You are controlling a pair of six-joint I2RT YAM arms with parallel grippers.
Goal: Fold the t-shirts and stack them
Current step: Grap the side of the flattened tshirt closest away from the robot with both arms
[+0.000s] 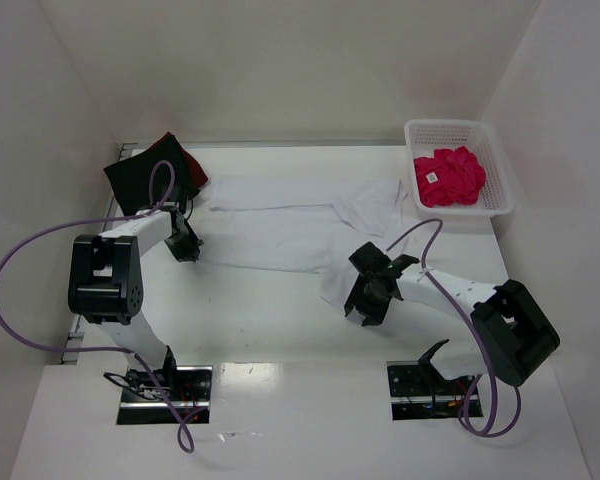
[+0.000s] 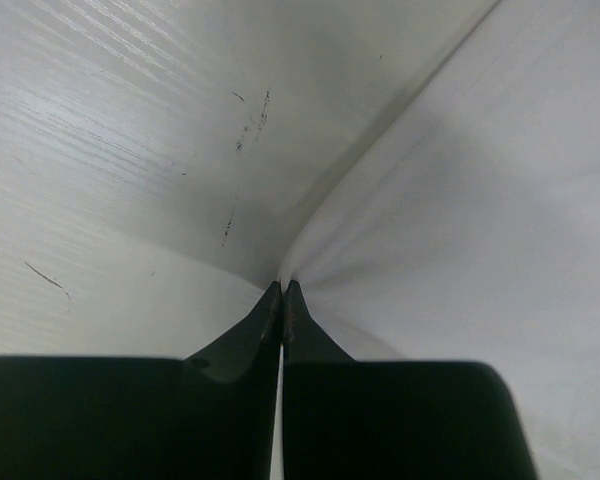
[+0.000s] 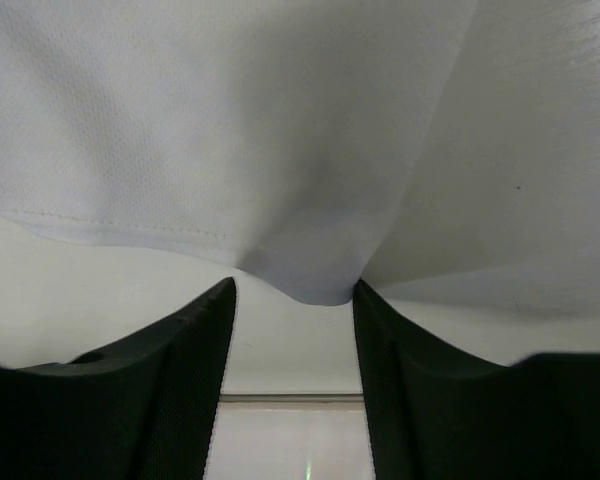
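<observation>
A white t-shirt [image 1: 280,235] lies spread across the middle of the table. My left gripper [image 1: 185,246] is shut on its left edge; in the left wrist view the closed tips [image 2: 282,287] pinch the cloth [image 2: 460,250], which is pulled into a taut fold. My right gripper [image 1: 366,306] is open at the shirt's near right corner. In the right wrist view a dip of the hem [image 3: 310,270] hangs between the spread fingertips [image 3: 293,290]. A bright pink-red shirt [image 1: 448,176] lies crumpled in the basket. A black shirt [image 1: 138,180] and a dark red one [image 1: 188,165] lie folded at the back left.
A white plastic lattice basket [image 1: 498,170] stands at the back right near the right wall. White walls close in the table on the left, back and right. Purple cables loop from both arms, and the arm bases sit at the near edge.
</observation>
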